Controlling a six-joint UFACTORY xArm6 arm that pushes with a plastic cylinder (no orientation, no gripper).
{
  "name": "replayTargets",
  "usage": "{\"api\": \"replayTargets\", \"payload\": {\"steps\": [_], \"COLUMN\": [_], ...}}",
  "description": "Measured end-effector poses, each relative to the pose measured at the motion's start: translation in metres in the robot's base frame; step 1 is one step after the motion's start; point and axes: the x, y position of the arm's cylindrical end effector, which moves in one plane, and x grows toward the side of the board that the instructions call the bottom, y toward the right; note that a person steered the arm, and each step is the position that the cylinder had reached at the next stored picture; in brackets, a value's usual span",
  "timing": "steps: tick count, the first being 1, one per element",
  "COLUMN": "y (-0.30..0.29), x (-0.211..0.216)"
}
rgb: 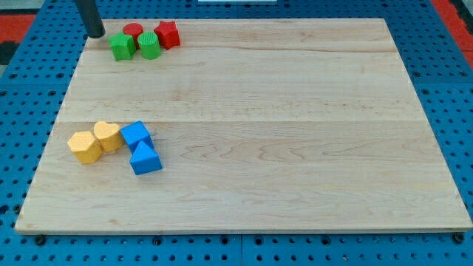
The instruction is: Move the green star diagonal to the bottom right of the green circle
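Observation:
The green star (122, 46) lies near the board's top left corner. The green circle (150, 45) stands just to its right, touching or almost touching it. My tip (96, 34) is at the view's top left, up and to the left of the green star, with a small gap between them. A red circle (132, 31) sits just above the two green blocks, and a red star (167, 34) lies up and to the right of the green circle.
A yellow hexagon (85, 147), a yellow heart (108, 135), a blue block (136, 135) and a blue triangle (145, 159) cluster at the board's left. The wooden board (295, 133) rests on a blue pegboard surface.

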Motion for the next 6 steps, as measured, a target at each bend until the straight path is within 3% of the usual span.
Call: {"api": "replayTargets", "payload": {"steps": [1, 3, 5, 6], "y": [0.03, 0.117, 0.127, 0.192], "x": [0.008, 0.069, 0.135, 0.135]}}
